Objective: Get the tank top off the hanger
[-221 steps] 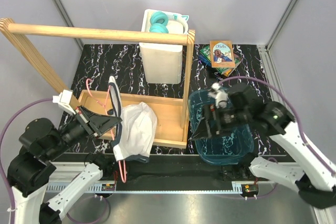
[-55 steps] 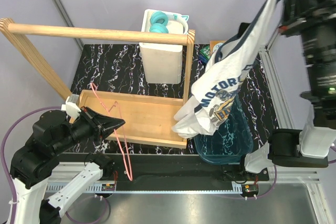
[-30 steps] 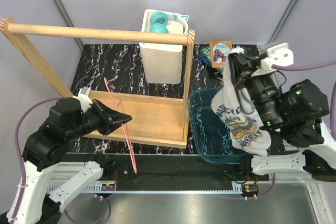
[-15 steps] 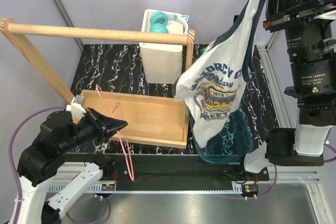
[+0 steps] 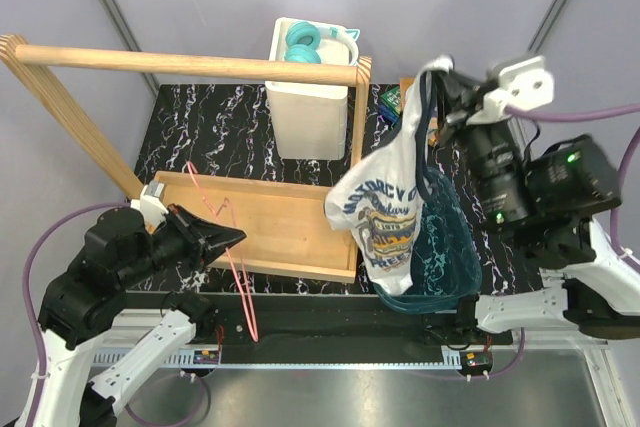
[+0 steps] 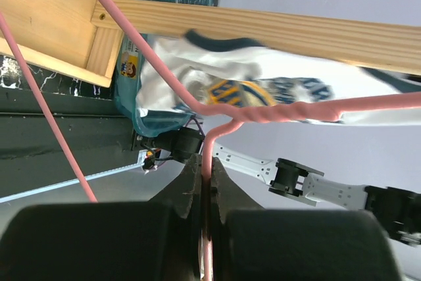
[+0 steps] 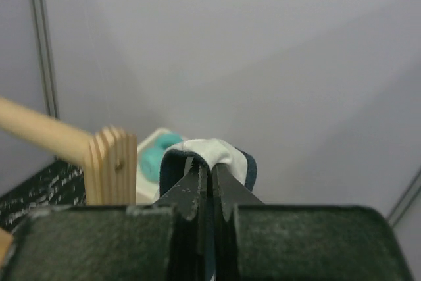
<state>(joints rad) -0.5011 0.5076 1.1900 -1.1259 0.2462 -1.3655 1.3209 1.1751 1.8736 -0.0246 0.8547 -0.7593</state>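
The white tank top [image 5: 385,212] with navy trim and a blue-and-yellow print hangs free in the air from my right gripper [image 5: 440,77]. That gripper is shut on a shoulder strap, and the hem dangles over a blue bin. In the right wrist view the strap [image 7: 209,151] folds over the tips of the right gripper [image 7: 210,174]. The pink wire hanger [image 5: 245,297] is bare and slants over the wooden tray. My left gripper [image 5: 238,237] is shut on it. In the left wrist view the hanger [image 6: 263,111] runs between the tips of the left gripper [image 6: 206,166].
A wooden rack with a top rail [image 5: 190,62] and a tray base [image 5: 290,222] stands at the left and centre. The translucent blue bin [image 5: 450,262] sits at the front right. A white box holding teal headphones [image 5: 305,45] stands at the back, with a book [image 5: 408,97] beside it.
My right arm has gone up, and the tank top now hangs higher, over the bin. The left gripper and the hanger have barely shifted.
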